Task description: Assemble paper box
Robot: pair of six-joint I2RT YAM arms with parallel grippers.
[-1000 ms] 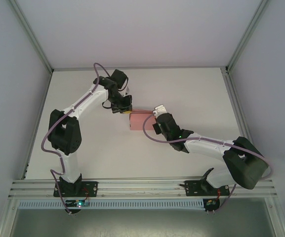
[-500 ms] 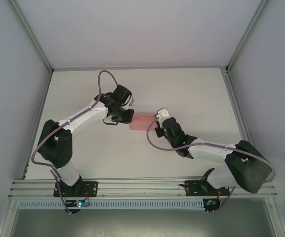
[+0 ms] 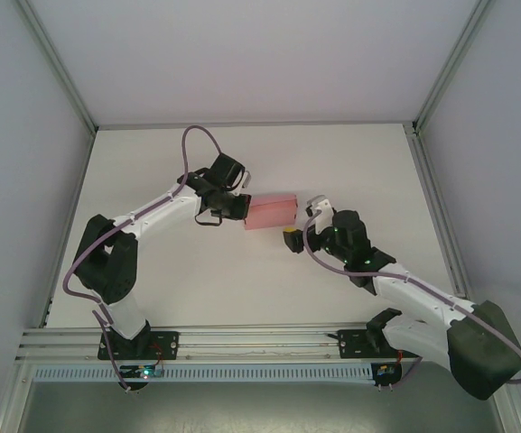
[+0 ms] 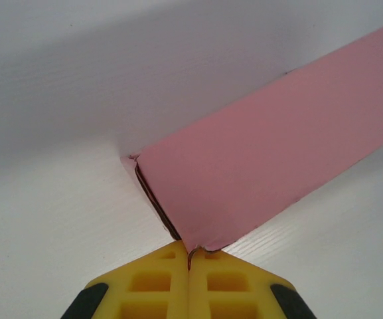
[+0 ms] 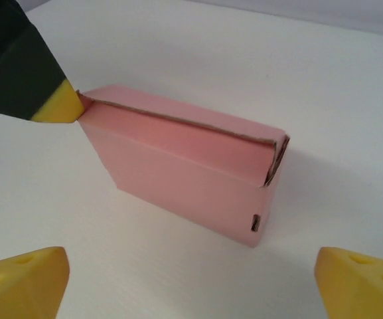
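Paper box (image 3: 270,211) stands on a long edge mid-desk (image 3: 359,162). Its long axis runs left-right, with the right end angled slightly far. Left pincer (image 3: 239,208) is clenched on the box's left end. In the left wrist view its yellow pads (image 4: 158,282) press together on the corner seam of the box (image 4: 264,153).

Right pincer (image 3: 302,224) sits just right and near of the box's right end, apart from it, released, jaws spread wide. In the right wrist view the box (image 5: 184,169) lies straight ahead between the two spread pads (image 5: 22,279), not touching either. Its right end looks curled and not fully tucked (there is a small slot near the lower corner).

Key relation: the box lies left and slightly far of the right pincer, with its untucked end nearest that pincer. The left pincer is the one in contact. Likely next move is the right pincer going in on that end while the left holds.

Versus half a second ago, the right pincer was up against the box's right end; now it is backed off right and near, and open. The box has shifted a little right and far with the left pincer.
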